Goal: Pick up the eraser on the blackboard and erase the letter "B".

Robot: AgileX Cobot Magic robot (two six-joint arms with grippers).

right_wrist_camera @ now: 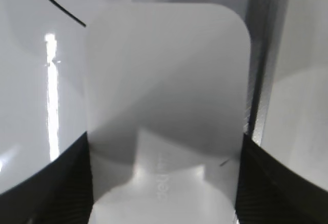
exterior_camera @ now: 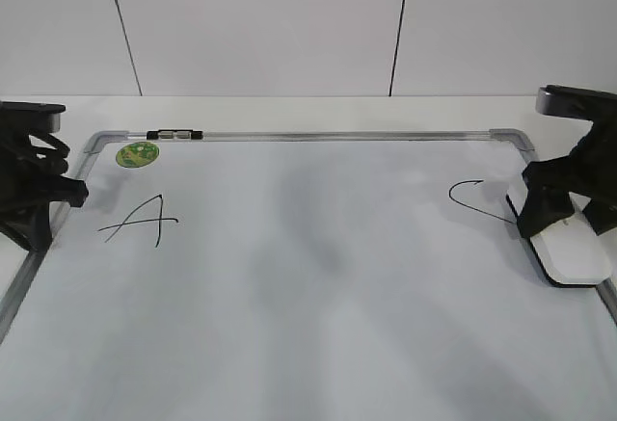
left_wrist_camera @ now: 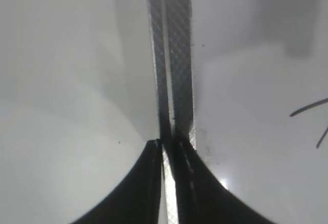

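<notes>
Blackboard flat on white table, grey frame, white surface. Slanted letter "A" near left end, open-curved letter "C" near right end, bare smudged greyish stretch between them; no "B" legible anywhere on surface. Small round green sticker in top-left corner, just below frame; small black clip on top rail beside it. Eraser at right edge of board, just right of "C", lying against right frame rail, black felt edge visible along bottom. Right gripper down over eraser's far end; in right wrist view eraser fills gap between two black fingers, both pressed against its long sides, so closed on it and gripping. Curved "C" stroke at top left of that view. Left gripper parked at left edge of board, over frame rail. In left wrist view fingers nearly meeting, nothing between them, frame rail running straight below; tips of "A" strokes at right.
</notes>
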